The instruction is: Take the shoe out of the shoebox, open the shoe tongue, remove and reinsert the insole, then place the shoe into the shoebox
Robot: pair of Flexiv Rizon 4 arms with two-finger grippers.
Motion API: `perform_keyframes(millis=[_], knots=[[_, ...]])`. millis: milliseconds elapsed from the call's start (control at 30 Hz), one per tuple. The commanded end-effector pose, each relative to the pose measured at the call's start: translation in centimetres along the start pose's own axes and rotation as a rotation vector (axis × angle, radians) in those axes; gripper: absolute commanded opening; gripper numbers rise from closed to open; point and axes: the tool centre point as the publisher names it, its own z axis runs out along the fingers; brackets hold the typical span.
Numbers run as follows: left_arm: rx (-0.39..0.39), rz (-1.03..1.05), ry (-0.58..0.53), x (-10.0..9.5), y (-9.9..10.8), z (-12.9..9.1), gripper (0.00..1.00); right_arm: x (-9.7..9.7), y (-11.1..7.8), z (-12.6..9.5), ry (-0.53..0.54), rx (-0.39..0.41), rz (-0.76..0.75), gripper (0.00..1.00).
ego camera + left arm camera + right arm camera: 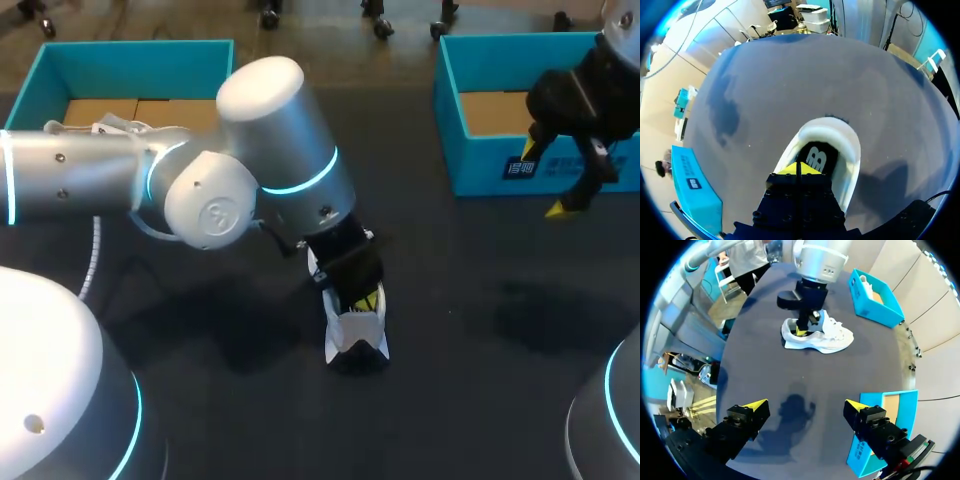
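1. you could count the first step as done: the shoe (pixel 358 335) stood on the dark matte table (pixel 480 330), out of any box, between the left box (pixel 140 55) and the right box (pixel 480 165) and well apart from both.
2. your left gripper (pixel 368 298) was down inside the shoe's opening, right over the insole (pixel 817 157). you could not tell whether it gripped anything.
3. the insole lay flat in the shoe, so taking it out, refitting it and boxing the shoe all looked left to do. whether the tongue was opened was hidden by the arm.
4. your right gripper (pixel 548 180) hung wide open and empty, just beside the right box.
5. the shoe was white, with a rounded collar and a thick curved sole. the insole was black, thin and probably bendy.
6. the boxes were stiff teal card with brown floors. the left one held something white that you could not make out.
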Motion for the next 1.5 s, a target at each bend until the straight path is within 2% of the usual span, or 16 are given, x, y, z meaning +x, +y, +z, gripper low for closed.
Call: perform_keyframes(millis=[33, 400, 567, 1100, 1300, 1500], knots=[[-0.009, 0.022, 0.005, -0.4, -0.4, 1.8, 0.00, -0.1, 0.1, 0.1, 0.002, 0.003, 0.000, 1.00], [-0.015, -0.004, 0.023, -0.2, -0.8, 4.5, 0.00, -0.1, 0.1, 0.1, 0.002, 0.003, 0.000, 1.00], [-0.014, -0.020, 0.078, 0.8, -0.5, 5.6, 0.00, -0.1, 0.1, 0.1, 0.002, 0.003, 0.000, 1.00], [-0.015, -0.042, 0.192, 3.5, 0.7, 4.5, 0.00, -0.1, 0.1, 0.1, 0.002, 0.003, 0.000, 1.00], [-0.063, -0.061, 0.208, 3.7, 1.2, 3.1, 0.00, -0.1, 0.1, 0.1, 0.002, 0.003, 0.000, 1.00], [-0.131, -0.039, 0.175, 2.9, 1.5, 0.9, 0.00, -0.1, 0.1, 0.1, 0.002, 0.003, 0.000, 1.00]])
